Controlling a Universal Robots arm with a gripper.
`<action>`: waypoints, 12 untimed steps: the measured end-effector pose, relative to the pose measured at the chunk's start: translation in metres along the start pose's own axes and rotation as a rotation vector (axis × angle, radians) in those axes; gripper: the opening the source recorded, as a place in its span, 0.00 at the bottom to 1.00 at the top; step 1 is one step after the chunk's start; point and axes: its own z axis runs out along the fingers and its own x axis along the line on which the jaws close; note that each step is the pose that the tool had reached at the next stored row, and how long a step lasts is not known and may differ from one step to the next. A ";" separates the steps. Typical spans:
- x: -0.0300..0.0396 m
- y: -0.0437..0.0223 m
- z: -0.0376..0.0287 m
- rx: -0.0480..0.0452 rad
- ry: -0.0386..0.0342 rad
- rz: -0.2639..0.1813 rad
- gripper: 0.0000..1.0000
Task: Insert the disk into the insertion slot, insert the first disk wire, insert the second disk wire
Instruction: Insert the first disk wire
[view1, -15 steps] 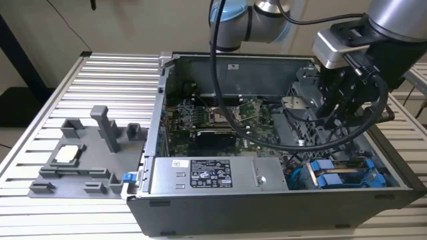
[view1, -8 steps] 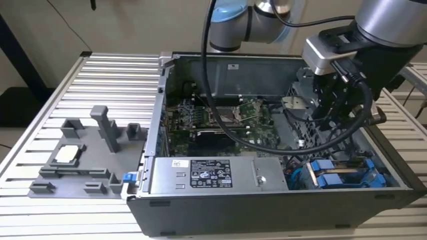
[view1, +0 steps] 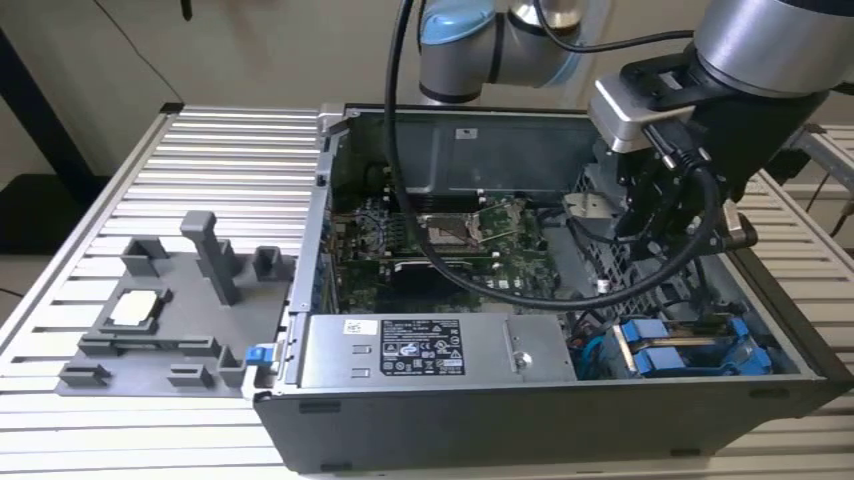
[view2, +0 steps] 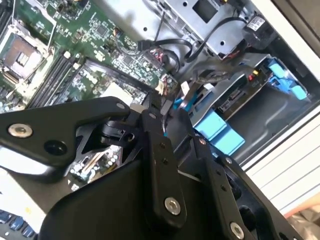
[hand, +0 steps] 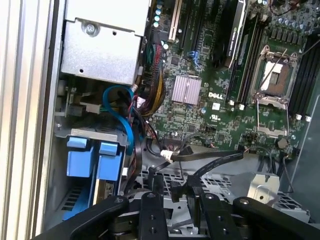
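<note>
In the exterior view an open computer case of dark sheet metal lies on a table of ribbed aluminium slats. The arm, smooth and silver-grey with pale blue joint caps, reaches down from the far side on the exterior view's right. Its black gripper hangs inside the case, farther back than the drive bay. The disk, in its bright blue plastic carrier, sits in that bay at the near corner on the exterior view's right, beside the boxy silver power supply. A green motherboard lines the case floor. On the exterior view's left a matt grey moulded fixture with upright posts rests on the table.

In the second wrist view the gripper, made of black jointed links set with shiny screws, hangs over a tangle of black cables, with the disk close by.

In the first wrist view the disk shows two glossy blue tabs near a looping blue ribbon cable and a finned square heat sink. The gripper is partly open.
</note>
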 end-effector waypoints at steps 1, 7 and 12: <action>-0.0002 0.0009 0.0000 0.0011 -0.0025 0.002 0.33; 0.0001 0.0016 0.0023 0.0121 -0.0132 0.031 0.33; 0.0003 0.0019 0.0040 0.0146 -0.0176 0.033 0.31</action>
